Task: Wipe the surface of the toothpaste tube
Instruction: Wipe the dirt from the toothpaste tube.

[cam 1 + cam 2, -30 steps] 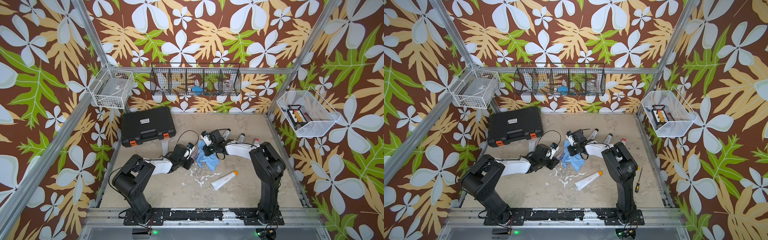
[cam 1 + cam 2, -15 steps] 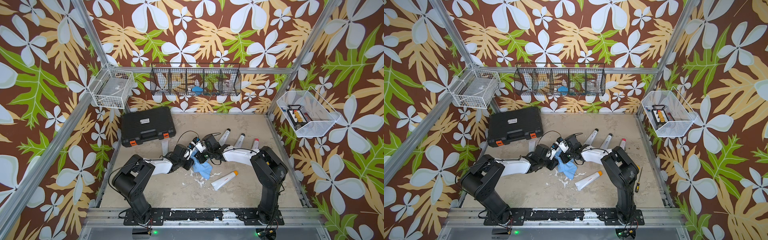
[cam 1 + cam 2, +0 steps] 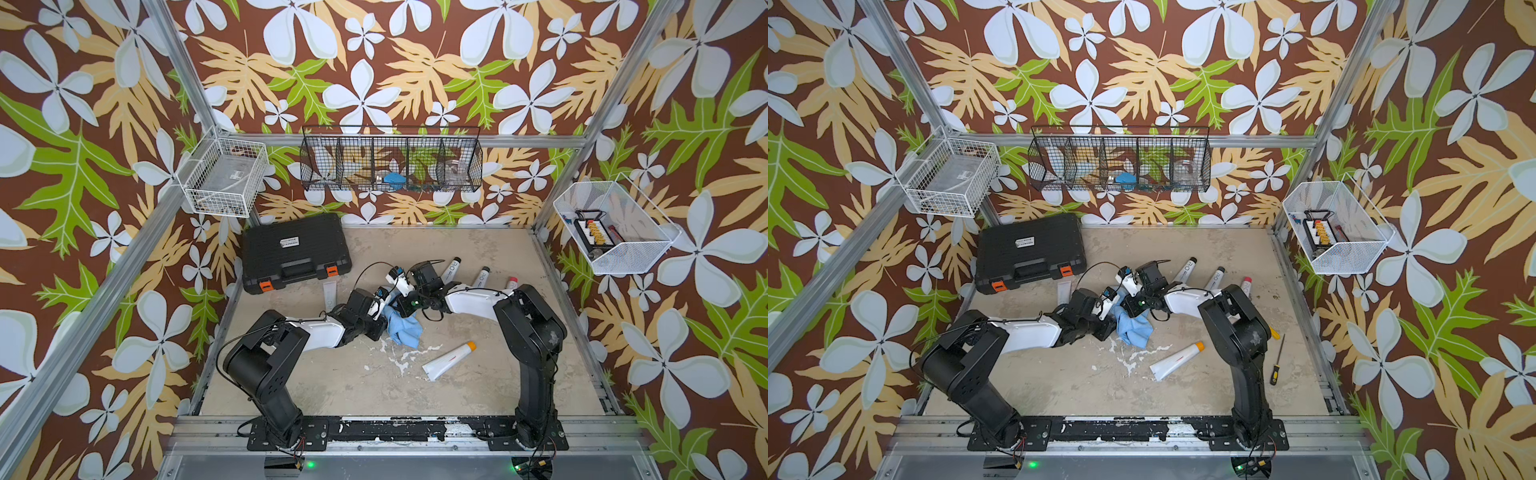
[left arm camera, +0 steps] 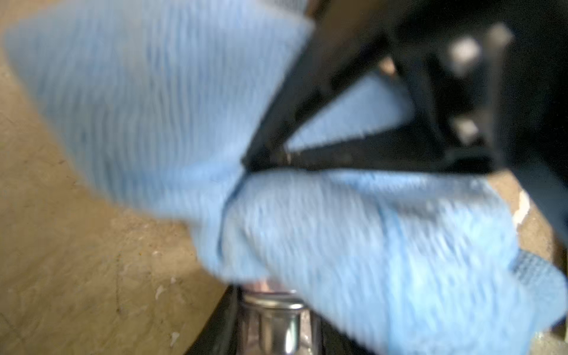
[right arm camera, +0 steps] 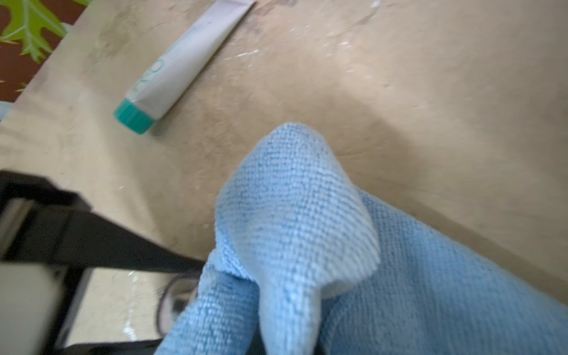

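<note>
Beige mottled desk (image 3: pixel 332 374), white-smeared towards its front, stands inside aluminium-framed floral walls (image 3: pixel 374 62); right gripper (image 4: pixel 250 164) is pressed shut on blue cloth (image 3: pixel 403 328) mid-desk, left gripper (image 3: pixel 381 324) seemingly pinching a shiny-ended tube (image 4: pixel 272 319) under it, blurred

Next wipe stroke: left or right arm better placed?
Right, probably. The right gripper is shut on the blue microfibre cloth, which is bunched against the left gripper, whose load is mostly hidden.
</note>
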`<action>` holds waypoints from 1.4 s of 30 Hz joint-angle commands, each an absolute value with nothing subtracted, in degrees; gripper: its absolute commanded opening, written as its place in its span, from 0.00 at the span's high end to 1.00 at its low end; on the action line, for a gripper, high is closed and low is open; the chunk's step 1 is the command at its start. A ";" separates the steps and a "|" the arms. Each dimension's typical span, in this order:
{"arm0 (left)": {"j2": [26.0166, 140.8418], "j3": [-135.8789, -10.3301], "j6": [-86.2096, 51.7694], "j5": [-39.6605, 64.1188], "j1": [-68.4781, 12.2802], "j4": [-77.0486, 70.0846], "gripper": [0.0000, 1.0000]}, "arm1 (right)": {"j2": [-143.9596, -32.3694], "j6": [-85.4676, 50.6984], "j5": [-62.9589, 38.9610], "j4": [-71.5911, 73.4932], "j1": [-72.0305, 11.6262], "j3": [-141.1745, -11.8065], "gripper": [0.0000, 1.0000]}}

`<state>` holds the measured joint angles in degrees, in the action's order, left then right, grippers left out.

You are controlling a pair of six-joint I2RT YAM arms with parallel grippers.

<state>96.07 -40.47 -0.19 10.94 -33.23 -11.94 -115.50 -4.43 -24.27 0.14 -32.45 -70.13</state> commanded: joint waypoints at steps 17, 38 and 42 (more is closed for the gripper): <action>96.72 -40.95 0.88 13.90 -33.75 -10.90 0.72 | -113.42 -5.90 -19.90 -0.57 -29.56 -65.52 1.00; 97.19 -41.40 0.97 13.80 -33.75 -10.55 0.73 | -108.54 -11.29 -33.35 8.57 -38.55 -57.59 1.00; 97.38 -41.59 1.05 13.93 -33.75 -10.37 0.73 | -108.69 -12.53 -32.99 11.11 -38.50 -56.16 1.00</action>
<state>96.86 -41.30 1.34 13.65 -33.61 -11.16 -108.12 -11.64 -28.27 12.69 -37.85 -56.80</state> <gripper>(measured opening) 0.376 0.070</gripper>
